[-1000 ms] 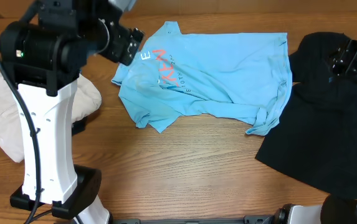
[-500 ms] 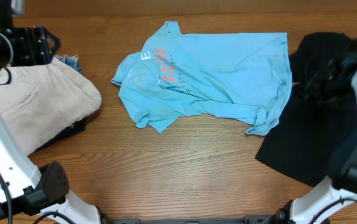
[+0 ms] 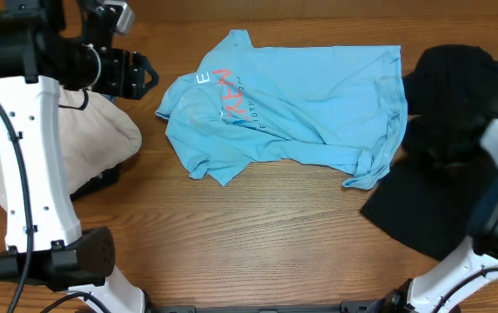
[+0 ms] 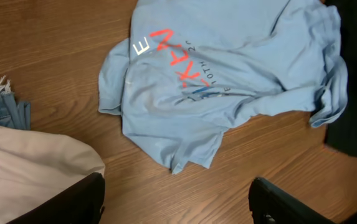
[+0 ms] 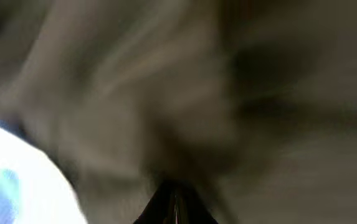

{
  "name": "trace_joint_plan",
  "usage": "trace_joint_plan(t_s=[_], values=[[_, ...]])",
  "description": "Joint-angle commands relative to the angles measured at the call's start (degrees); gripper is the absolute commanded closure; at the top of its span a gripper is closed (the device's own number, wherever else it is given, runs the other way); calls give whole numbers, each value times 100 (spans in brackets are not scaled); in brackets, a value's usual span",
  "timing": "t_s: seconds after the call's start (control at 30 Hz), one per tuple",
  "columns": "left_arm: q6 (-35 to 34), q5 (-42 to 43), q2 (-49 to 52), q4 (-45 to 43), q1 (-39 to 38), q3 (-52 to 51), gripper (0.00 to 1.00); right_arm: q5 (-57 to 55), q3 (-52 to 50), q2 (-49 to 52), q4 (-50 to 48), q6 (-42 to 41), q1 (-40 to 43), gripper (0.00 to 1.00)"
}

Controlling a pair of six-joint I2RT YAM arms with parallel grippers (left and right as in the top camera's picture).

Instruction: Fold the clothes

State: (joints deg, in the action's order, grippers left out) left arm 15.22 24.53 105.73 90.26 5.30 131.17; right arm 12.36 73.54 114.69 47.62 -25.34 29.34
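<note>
Left gripper (image 3: 132, 73) had swung rightward, fingers spread and empty, near the light blue T-shirt (image 3: 318, 91), which lay rumpled mid-table; black T-shirt (image 3: 431, 209) lay against its right edge; right gripper (image 5: 173, 196) was shut, down on the black T-shirt.

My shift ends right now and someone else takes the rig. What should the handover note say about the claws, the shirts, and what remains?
Left claw: open, empty, above the table on the left side of the light blue T-shirt.
Right claw: shut, down on the cloth; its arm is over the black T-shirt.
Light blue T-shirt: mid-table, rumpled, lettering up.
Black T-shirt: right side, bunched, beside the blue one.
Done: nothing folded.
Left: flatten and fold both shirts.
</note>
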Motion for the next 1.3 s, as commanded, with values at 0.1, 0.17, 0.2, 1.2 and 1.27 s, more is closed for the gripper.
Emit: trace_joint_plan(t_s=[0.1, 0.17, 0.2, 1.2, 1.27], values=[[63, -376, -116, -52, -85, -181, 20, -595, 140, 361, 31, -208, 2107, 96], [66, -380, -81, -70, -90, -232, 21, 588, 525, 286, 63, 629, 2184, 94], [68, -380, -70, -92, -90, -280, 21, 1003, 629, 229, 74, 796, 2157, 89], [-1899, -2776, 763, -4004, -1884, -5788, 96, 1759, 855, -1814, 1574, 1939, -800, 44], [-2004, -2946, 599, -3397, -1882, -5521, 96, 1639, 835, -1814, 1646, 1939, -802, 44]])
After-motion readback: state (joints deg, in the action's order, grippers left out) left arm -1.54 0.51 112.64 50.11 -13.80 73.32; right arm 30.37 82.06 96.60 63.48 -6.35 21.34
